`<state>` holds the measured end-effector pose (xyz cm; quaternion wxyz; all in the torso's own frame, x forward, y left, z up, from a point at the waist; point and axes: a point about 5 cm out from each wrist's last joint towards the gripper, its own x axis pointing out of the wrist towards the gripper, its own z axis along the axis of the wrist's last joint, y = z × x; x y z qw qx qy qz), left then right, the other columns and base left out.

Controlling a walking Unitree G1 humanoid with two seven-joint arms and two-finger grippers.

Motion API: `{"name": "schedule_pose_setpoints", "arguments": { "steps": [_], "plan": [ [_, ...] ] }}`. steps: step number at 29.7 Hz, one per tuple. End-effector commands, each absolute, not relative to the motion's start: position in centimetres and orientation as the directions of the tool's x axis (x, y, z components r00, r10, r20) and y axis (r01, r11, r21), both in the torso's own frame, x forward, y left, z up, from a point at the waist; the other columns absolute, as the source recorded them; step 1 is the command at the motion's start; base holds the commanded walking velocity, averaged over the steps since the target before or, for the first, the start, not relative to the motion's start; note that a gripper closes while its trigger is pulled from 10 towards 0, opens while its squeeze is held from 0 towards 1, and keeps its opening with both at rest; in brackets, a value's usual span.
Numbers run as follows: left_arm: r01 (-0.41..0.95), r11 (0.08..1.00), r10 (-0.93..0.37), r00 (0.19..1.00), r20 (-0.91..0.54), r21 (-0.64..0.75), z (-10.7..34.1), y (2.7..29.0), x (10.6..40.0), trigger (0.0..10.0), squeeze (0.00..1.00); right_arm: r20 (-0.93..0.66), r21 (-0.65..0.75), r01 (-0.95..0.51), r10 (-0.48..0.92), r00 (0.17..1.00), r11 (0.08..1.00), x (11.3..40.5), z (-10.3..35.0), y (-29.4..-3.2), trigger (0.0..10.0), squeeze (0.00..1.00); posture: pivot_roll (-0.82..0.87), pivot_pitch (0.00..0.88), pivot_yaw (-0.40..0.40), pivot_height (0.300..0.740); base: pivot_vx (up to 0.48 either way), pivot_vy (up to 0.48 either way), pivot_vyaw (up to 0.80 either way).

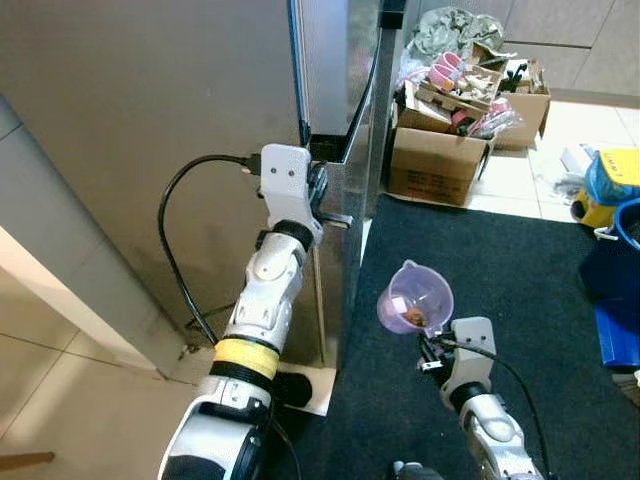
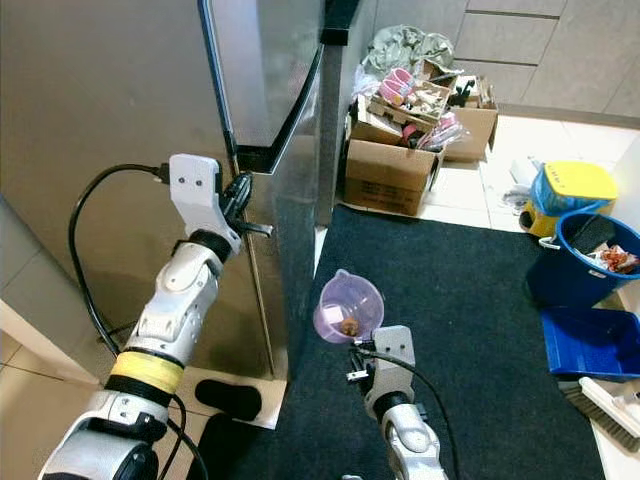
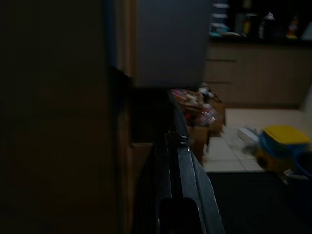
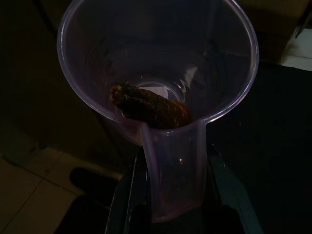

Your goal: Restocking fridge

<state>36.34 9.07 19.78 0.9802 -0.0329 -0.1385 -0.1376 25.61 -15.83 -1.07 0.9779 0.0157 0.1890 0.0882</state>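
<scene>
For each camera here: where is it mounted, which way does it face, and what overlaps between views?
Left eye, head: down at fridge door; both arms, left pincer at the door edge.
Right eye: same scene, plus blue bucket.
Left wrist: dark, along its fingers toward box.
Right wrist: into purple jug held by right pincer, brown item inside.
Shared: jug and box in both eye views.

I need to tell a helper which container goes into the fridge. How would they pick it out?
Start at the tall steel fridge; on the dark mat before it, the right gripper holds up a translucent purple jug by its handle. Nothing else there is see-through, and a brownish piece of food lies inside.
</scene>
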Motion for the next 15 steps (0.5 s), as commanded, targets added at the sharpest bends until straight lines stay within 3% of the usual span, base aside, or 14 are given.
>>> {"name": "schedule_pose_setpoints", "arguments": {
  "steps": [1,15],
  "plan": [
    [0.233,0.972,-0.225,0.938,0.263,-0.001,19.4,10.0,36.8,10.0,0.00,-0.359,0.076,-0.148,0.165,0.918,0.986,25.4,-1.2,-16.0,10.0,0.00,-0.08,0.057,0.026,0.740,0.000,0.000,0.00],
    [0.211,0.973,-0.230,0.931,0.282,0.098,20.7,9.6,38.7,10.0,0.00,-0.337,0.079,-0.136,0.155,0.929,0.988,26.0,-0.7,-16.3,10.0,0.00,-0.07,0.060,0.015,0.740,0.000,0.000,0.00]
  ]
}}
